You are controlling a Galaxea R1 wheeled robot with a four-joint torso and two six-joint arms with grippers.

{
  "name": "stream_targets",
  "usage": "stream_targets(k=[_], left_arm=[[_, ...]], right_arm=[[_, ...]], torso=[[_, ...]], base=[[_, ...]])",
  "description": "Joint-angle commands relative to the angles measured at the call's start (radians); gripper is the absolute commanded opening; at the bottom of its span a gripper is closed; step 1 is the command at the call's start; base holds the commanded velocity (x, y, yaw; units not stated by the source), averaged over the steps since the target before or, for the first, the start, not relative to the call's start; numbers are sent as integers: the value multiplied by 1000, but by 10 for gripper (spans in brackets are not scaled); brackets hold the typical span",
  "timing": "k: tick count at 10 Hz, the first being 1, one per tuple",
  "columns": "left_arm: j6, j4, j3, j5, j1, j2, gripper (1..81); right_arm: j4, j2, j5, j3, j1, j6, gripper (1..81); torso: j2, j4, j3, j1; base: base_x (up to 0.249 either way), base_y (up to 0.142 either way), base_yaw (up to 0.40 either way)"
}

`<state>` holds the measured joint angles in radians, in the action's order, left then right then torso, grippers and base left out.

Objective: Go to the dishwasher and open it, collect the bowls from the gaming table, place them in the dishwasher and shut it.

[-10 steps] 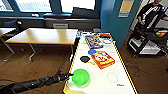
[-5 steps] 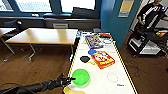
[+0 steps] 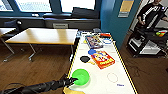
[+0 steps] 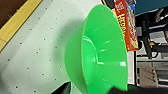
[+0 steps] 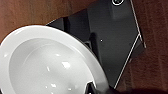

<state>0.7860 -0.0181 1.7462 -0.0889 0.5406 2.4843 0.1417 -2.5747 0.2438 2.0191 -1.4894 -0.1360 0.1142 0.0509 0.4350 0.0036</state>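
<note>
A small, round, bright green plastic bowl [image 3: 80,76] stands, with the left gripper's open fingers around its rim, on the near end of the glossy white, yellow-edged gaming table [image 3: 120,75] — a red box [image 3: 102,59] and black disc [image 3: 85,59] lie beyond. A white bowl [image 5: 47,65] is seen at the right gripper [image 5: 96,89] — its grip cannot be told.

Large yellow letters are printed on the red box [image 4: 126,27], but no word can be made out. Nothing else can be read.
</note>
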Motion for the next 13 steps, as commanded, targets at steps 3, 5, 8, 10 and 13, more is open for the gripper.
stream_targets(k=[3, 5, 8, 10, 13], left_arm=[[7, -5, 22, -15, -61, 29, 811], [3, -6, 50, -17, -26, 52, 811], [-4, -69, 75, -17, 32, 88, 10], [-2, -157, 35, -15, 48, 70, 10], [-4, -187, -175, -17, -32, -65, 10]], right_arm=[[-25, 28, -64, -48, 28, -5, 10], [-25, 26, -66, -48, 30, -5, 10], [-24, 23, -66, -44, 31, -5, 10], [-24, 20, -69, -42, 34, -4, 10], [-27, 17, -77, -48, 34, -5, 10]], torso=[[0, 0, 0, 0], [0, 0, 0, 0], [0, 0, 0, 0], [0, 0, 0, 0], [0, 0, 0, 0]], base=[[0, 0, 0], [0, 0, 0], [0, 0, 0], [0, 0, 0], [0, 0, 0]])
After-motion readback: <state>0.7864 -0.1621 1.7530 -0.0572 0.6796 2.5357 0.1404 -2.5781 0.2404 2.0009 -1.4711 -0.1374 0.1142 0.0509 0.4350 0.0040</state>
